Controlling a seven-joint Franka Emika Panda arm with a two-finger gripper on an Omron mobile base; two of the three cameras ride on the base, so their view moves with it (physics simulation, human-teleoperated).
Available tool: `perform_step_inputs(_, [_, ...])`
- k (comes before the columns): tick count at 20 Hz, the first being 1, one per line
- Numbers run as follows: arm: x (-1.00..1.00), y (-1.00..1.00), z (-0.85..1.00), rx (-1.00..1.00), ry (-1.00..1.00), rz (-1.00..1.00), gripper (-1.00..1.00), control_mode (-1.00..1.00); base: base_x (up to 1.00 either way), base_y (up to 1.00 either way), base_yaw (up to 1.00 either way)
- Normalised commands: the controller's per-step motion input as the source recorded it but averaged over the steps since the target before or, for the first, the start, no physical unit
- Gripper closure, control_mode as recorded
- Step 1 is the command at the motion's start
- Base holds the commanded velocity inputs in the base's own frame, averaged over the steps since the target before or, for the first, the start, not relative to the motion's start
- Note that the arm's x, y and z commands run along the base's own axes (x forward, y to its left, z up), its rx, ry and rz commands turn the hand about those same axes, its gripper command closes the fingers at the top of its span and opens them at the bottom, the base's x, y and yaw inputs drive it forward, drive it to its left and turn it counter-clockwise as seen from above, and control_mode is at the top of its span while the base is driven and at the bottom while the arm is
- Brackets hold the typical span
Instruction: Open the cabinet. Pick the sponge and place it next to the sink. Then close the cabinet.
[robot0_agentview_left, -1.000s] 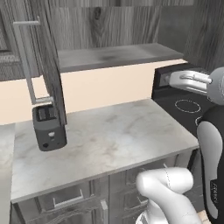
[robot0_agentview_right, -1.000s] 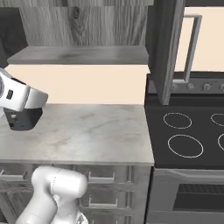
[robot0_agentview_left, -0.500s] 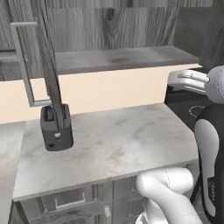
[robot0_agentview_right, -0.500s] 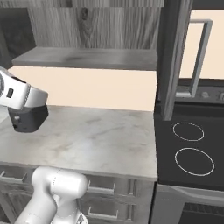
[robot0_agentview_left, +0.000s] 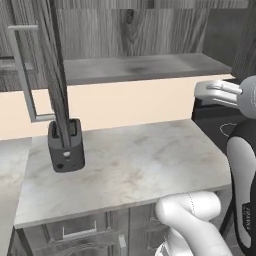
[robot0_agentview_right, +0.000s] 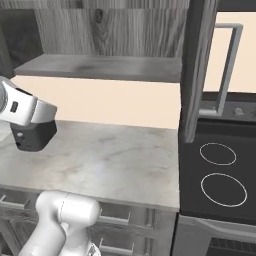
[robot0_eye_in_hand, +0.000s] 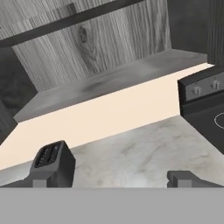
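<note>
The cabinet (robot0_agentview_left: 140, 67) stands open, with its bare lower shelf and wood-grain back wall showing. Its left door (robot0_agentview_left: 52, 75) juts toward me edge-on, the silver bar handle (robot0_agentview_left: 22, 75) beside it. In the right base view the right door (robot0_agentview_right: 197, 65) also hangs open with its own handle (robot0_agentview_right: 227, 70). My gripper (robot0_eye_in_hand: 113, 179) is open, fingertips wide apart with nothing between them, and it faces the shelf from in front of the counter. The white hand (robot0_agentview_left: 220, 92) hovers at counter-to-shelf height on the right. The sponge and the sink are out of view.
A black toaster (robot0_agentview_left: 66, 150) sits on the marble counter (robot0_agentview_left: 140, 160) under the left door. A black stove (robot0_agentview_right: 220, 170) with ring burners adjoins the counter on the right. Low drawers with horizontal handles (robot0_agentview_right: 115, 220) run below the counter edge.
The whole picture has shifted, so the camera has moved: counter, toaster and open cabinet now sit nearer and further right in the left base view. The gripper stays open.
</note>
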Motion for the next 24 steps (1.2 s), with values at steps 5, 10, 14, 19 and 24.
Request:
perform_step_inputs(5, [0.00,0.00,0.00,0.00,0.00,0.00,-1.00,1.00,0.21,0.03,-0.19])
perform_step_inputs(10, [0.00,0.00,0.00,0.00,0.00,0.00,-1.00,1.00,0.00,0.00,-0.01])
perform_step_inputs(14, [0.00,0.00,0.00,0.00,0.00,0.00,-1.00,1.00,0.00,0.00,0.00])
perform_step_inputs(19, [0.00,0.00,0.00,0.00,0.00,0.00,-1.00,1.00,0.00,0.00,0.00])
perform_step_inputs(24, [0.00,0.00,0.00,0.00,0.00,0.00,-1.00,1.00,0.00,-0.01,0.00])
